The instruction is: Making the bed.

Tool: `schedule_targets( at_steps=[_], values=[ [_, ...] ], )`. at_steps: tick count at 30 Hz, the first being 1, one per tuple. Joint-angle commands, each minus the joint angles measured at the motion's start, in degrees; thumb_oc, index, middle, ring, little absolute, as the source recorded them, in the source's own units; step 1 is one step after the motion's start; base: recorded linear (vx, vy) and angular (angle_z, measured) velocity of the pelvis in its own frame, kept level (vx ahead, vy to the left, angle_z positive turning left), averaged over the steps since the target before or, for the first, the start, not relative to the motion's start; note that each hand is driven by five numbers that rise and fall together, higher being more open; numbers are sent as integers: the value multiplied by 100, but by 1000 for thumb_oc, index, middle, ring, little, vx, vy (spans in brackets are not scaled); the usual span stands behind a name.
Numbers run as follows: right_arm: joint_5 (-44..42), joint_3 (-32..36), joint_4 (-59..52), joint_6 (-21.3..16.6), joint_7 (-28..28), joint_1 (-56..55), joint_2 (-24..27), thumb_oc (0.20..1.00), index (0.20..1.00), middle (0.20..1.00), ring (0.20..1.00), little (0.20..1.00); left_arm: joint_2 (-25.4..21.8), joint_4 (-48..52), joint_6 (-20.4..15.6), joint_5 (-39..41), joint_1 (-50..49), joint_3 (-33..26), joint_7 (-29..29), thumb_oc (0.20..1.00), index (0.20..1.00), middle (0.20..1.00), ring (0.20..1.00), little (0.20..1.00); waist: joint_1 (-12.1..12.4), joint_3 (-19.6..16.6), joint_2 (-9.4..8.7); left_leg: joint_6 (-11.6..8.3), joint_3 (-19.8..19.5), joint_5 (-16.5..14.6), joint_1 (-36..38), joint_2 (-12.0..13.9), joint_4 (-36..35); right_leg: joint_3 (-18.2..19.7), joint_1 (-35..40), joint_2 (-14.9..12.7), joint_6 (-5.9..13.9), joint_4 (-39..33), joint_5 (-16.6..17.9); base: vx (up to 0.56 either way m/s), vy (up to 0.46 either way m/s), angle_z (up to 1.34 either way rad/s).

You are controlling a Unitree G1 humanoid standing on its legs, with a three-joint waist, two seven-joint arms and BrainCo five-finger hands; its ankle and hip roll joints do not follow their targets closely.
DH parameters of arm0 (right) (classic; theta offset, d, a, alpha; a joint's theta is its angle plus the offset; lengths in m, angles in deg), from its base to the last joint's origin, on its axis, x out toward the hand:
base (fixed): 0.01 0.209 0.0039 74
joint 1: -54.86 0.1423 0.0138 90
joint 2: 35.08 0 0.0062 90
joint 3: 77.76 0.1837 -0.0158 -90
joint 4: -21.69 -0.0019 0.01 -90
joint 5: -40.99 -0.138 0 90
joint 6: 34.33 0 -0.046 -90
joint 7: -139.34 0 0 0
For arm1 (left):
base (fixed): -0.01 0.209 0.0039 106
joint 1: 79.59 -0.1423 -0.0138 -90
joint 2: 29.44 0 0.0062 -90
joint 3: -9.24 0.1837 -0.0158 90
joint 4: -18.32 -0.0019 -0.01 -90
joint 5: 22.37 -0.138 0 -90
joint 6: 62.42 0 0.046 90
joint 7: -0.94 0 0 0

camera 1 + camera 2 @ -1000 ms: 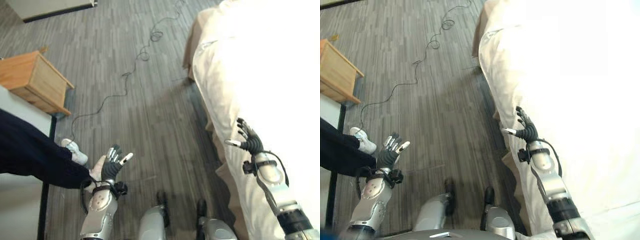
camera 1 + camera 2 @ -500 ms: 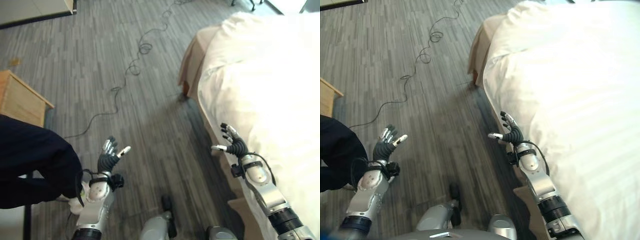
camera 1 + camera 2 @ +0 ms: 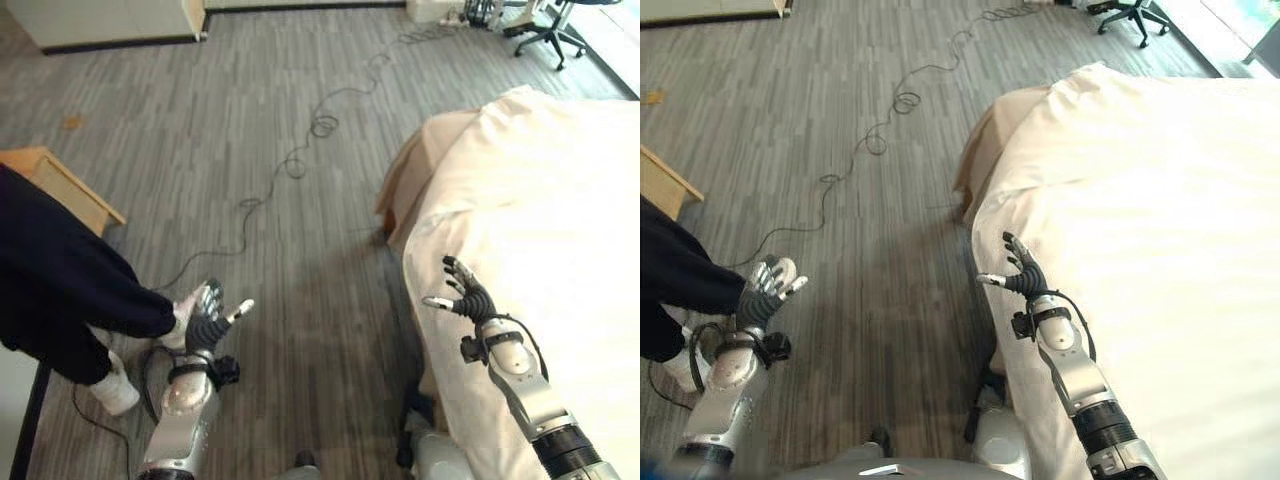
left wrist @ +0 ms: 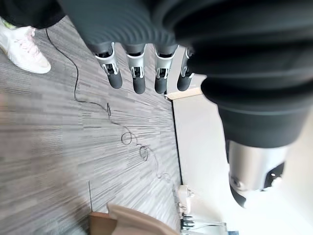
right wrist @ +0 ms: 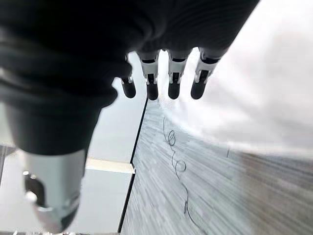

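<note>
Bed (image 3: 1160, 220) cut off, person (image 3: 60, 280) part-shown

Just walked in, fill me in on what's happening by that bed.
The robot stands beside the cream-covered bed, both hands open and holding nothing. Its right hand hovers at the bed's near edge; its left hand is raised over the grey wood-look floor, close to a person's dark trouser leg and white shoe. Bed-making hasn't visibly begun.

Cream-covered bed (image 3: 540, 220), front right
</note>
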Motion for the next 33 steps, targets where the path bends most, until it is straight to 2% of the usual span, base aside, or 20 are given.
schedule_targets(
  at_steps=[1,2,3,4,5,6,7,11,14,15,18,19,20,22,23,25,27,29,30,33],
  values=[
    [-64,89,-290,-371,-27,28,-95,1000,1000,1000,1000,1000,-336,443,-295,111,158,-151,-66,1000,1000,1000,1000,1000,66,67,-173,-48,24,207,-791,407,1841,79,403,-359,518,192,-1165,388,-252,-14],
    [-20,61,-335,-340,-38,44,-54,1000,1000,1000,1000,1000,-292,439,-249,156,147,-131,-62,1000,1000,1000,1000,1000,170,154,-204,46,-196,159,-1108,291,2379,84,583,-298,419,115,-1266,237,-179,0],
    [-15,36,-419,-309,-43,85,-19,1000,1000,1000,1000,1000,-238,433,-230,178,133,-115,-45,1000,1000,1000,1000,1000,278,274,-313,240,-422,-50,-1575,-229,2737,143,631,-352,336,95,-1252,124,-71,-24],
    [-15,38,-422,-306,-43,86,-21,1000,1000,1000,1000,1000,-240,432,-230,178,136,-114,-44,1000,1000,1000,1000,1000,268,263,-309,252,-436,-74,-1619,-228,2786,132,613,-356,342,103,-1255,140,16,-77],
    [8,26,-451,-279,-13,104,-2,1000,1000,1000,1000,1000,-195,452,-230,212,93,-136,-34,1000,1000,1000,1000,1000,340,301,-341,327,-649,-277,-1882,-587,2724,235,687,-364,372,137,-1281,213,53,-107],
    [38,15,-461,-259,19,102,28,1000,1000,1000,1000,1000,-162,475,-212,224,54,-152,-47,1000,1000,1000,1000,1000,401,335,-342,374,-641,-429,-2008,-708,2553,313,742,-363,427,166,-1345,308,72,-79],
    [71,27,-456,-261,34,90,59,1000,1000,1000,1000,1000,-130,493,-224,210,33,-176,-53,1000,1000,1000,1000,1000,445,342,-346,399,-543,-491,-2062,-679,2299,349,803,-386,469,167,-1425,415,127,-51],
    [201,201,-372,-242,-131,55,216,1000,1000,1000,1000,1000,12,290,-228,299,48,-190,181,1000,1000,1000,1000,1000,617,365,-186,237,-402,422,-2480,-637,878,278,1275,-333,503,159,-1757,367,140,-11],
    [285,305,-382,-191,-224,-21,228,1000,1000,1000,1000,1000,89,106,-191,426,-18,-256,348,1000,1000,1000,1000,1000,626,291,-168,145,88,697,-2596,-408,515,230,1605,-335,534,255,-2051,347,194,15],
    [318,336,-429,-162,-211,-82,221,1000,1000,1000,1000,1000,101,85,-149,425,-114,-297,327,1000,1000,1000,1000,1000,639,245,-160,242,292,781,-2466,-362,328,209,1642,-356,567,400,-2086,328,272,7],
    [402,382,-514,-132,-174,-207,147,1000,1000,1000,1000,1000,44,52,-65,284,-228,-346,292,1000,1000,1000,1000,1000,573,115,-232,380,304,759,-2330,-463,252,189,1692,-486,642,752,-2139,333,255,45],
    [429,405,-480,-105,-120,-264,31,1000,1000,1000,1000,1000,-33,-19,27,120,-204,-318,260,1000,1000,1000,1000,1000,480,12,-355,488,282,537,-1977,-648,89,198,1671,-681,803,1478,-2108,263,218,32],
    [431,406,-484,-106,-121,-261,24,1000,1000,1000,1000,1000,-39,-14,29,120,-203,-324,260,1000,1000,1000,1000,1000,490,28,-341,544,356,643,-2014,-628,83,153,1623,-681,788,1491,-2042,392,329,23],
    [469,384,-497,-96,-75,-316,-102,1000,1000,1000,1000,1000,-164,-30,94,22,-162,-321,242,1000,1000,1000,1000,1000,368,57,-378,717,390,541,-1628,-764,-175,284,1225,-868,985,2697,-1540,279,278,33],
    [452,364,-518,-110,-82,-309,-211,1000,1000,1000,1000,1000,-361,0,84,-87,-102,-359,302,1000,1000,1000,1000,1000,194,155,-320,780,415,484,-1260,-708,-492,337,699,-983,1085,3582,-1020,277,225,23],
    [429,348,-534,-130,-97,-303,-270,1000,1000,1000,1000,1000,-425,4,65,-88,-66,-374,343,1000,1000,1000,1000,1000,163,181,-306,784,443,467,-1140,-673,-596,233,512,-1104,1073,3792,-996,226,109,38],
    [426,344,-541,-125,-104,-286,-279,1000,1000,1000,1000,1000,-451,-16,57,-56,-23,-381,362,1000,1000,1000,1000,1000,136,203,-307,765,471,442,-1061,-631,-620,100,422,-1192,1047,3704,-1002,230,38,67],
    [366,350,-565,-125,-109,-250,-240,1000,1000,1000,1000,1000,-496,-14,49,14,-5,-376,330,1000,1000,1000,1000,1000,65,200,-398,637,477,240,-767,-562,-638,-352,222,-1124,965,2646,-1449,460,-22,29],
    [348,338,-548,-127,-112,-230,-234,1000,1000,1000,1000,1000,-488,-7,61,-7,-39,-396,315,1000,1000,1000,1000,1000,73,174,-414,580,532,136,-648,-510,-625,-570,244,-1016,946,2191,-1476,389,-72,4],
    [348,312,-499,-116,-81,-171,-250,1000,1000,1000,1000,1000,-447,-15,121,-62,-110,-484,280,1000,1000,1000,1000,1000,124,87,-546,452,864,-57,-372,-395,-523,-1233,233,-981,977,1364,-1180,268,-80,-14]
  ],
)
